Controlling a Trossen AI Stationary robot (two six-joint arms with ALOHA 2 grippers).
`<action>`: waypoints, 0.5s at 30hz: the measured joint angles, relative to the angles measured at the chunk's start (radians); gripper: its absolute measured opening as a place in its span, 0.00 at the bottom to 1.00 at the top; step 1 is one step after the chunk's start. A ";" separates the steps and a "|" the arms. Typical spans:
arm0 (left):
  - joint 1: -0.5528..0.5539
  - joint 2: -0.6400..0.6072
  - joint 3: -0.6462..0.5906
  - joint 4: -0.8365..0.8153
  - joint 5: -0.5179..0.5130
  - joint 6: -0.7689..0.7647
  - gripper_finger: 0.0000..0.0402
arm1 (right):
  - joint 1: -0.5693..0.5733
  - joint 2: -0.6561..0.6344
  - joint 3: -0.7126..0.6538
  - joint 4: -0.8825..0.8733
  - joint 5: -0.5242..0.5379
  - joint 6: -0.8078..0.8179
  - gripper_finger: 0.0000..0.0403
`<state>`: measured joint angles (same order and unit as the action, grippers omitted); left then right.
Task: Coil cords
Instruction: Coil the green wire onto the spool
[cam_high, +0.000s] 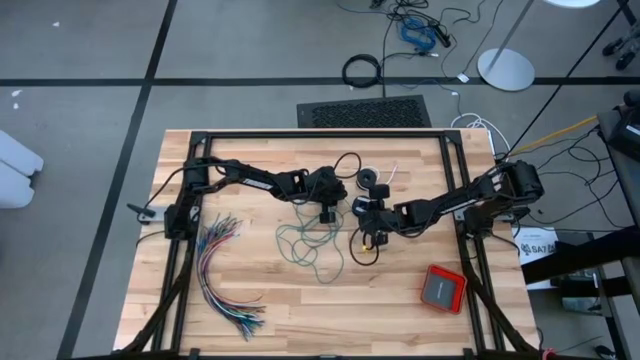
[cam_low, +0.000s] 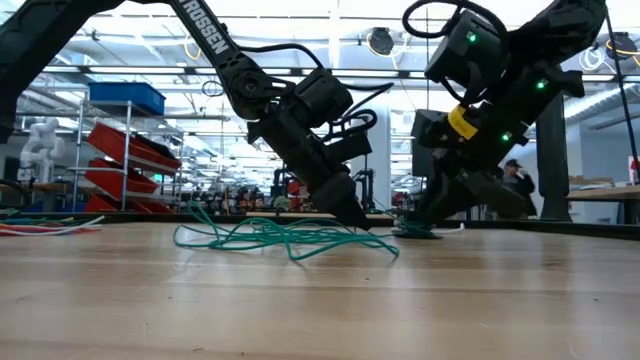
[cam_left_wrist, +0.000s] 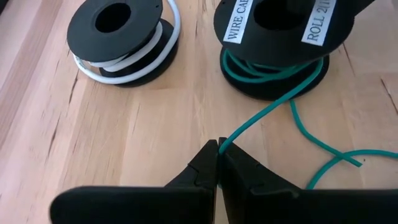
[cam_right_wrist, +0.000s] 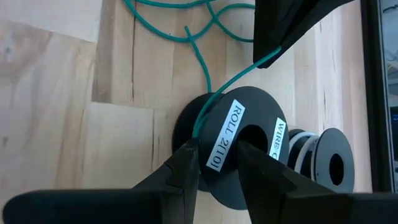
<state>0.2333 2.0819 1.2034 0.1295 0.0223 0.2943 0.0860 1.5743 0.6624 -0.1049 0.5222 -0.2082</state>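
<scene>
Your right gripper (cam_right_wrist: 217, 163) straddles the rim of a black spool (cam_right_wrist: 249, 146) labelled "ROLL 2110", one finger on each side of the flange. The teal cord (cam_right_wrist: 205, 74) leaves that spool toward twelve o'clock. The left gripper (cam_right_wrist: 281, 46) pinches it at one o'clock. A second spool (cam_right_wrist: 326, 162), wound white, lies at three o'clock on the wooden table (cam_right_wrist: 56, 93).
</scene>
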 joint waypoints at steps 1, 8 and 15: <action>0.000 0.000 0.000 0.000 0.000 0.000 0.04 | 0.000 0.011 0.000 0.006 0.005 0.003 0.24; 0.000 0.000 0.000 0.001 0.000 -0.001 0.04 | 0.016 0.083 0.002 0.051 0.117 0.010 0.24; 0.000 0.000 0.000 0.000 0.000 -0.001 0.04 | 0.033 0.084 0.000 0.080 0.155 0.007 0.18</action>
<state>0.2332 2.0819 1.2034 0.1299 0.0223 0.2935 0.1194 1.6581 0.6621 -0.0245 0.6774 -0.2008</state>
